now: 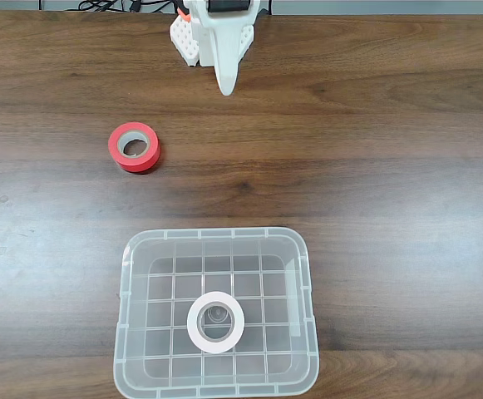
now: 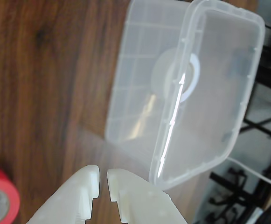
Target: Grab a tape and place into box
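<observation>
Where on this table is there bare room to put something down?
In the fixed view, wood lies bare right of the red tape roll and the box, and left of the box. There is room inside the box around the white tape, and beneath the gripper.

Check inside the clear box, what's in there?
The box holds one white tape, lying flat on the grid bottom near the middle. Nothing else in it. In the wrist view the near wall blurs part of the roll.

Empty gripper (image 2: 103,179), fingers nearly together, hangs before the box (image 2: 228,112) holding the tape (image 2: 193,77).
</observation>
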Robot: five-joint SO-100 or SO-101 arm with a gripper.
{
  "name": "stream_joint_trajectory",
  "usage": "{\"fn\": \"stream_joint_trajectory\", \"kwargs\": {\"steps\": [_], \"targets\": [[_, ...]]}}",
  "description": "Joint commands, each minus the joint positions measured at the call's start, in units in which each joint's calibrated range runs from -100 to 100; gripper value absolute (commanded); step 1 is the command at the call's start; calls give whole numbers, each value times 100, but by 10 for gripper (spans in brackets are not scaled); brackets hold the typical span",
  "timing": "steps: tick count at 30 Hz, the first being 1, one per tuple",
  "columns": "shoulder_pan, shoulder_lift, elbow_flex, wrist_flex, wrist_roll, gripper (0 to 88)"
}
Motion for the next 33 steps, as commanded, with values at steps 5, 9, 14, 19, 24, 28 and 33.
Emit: {"fn": "stream_joint_trajectory", "kwargs": {"steps": [5, 9, 14, 19, 24, 28, 33], "targets": [[-1, -2179, 3420, -1303, -21, 17], [43, -3007, 4270, -1294, -79, 13], [50, -3619, 4874, -1243, -416, 13], [50, -3563, 5032, -1243, -474, 13], [50, -3563, 5032, -1217, -437, 13], [50, -3563, 5032, -1217, -432, 13], [50, -3555, 5032, -1208, -432, 13]]}}
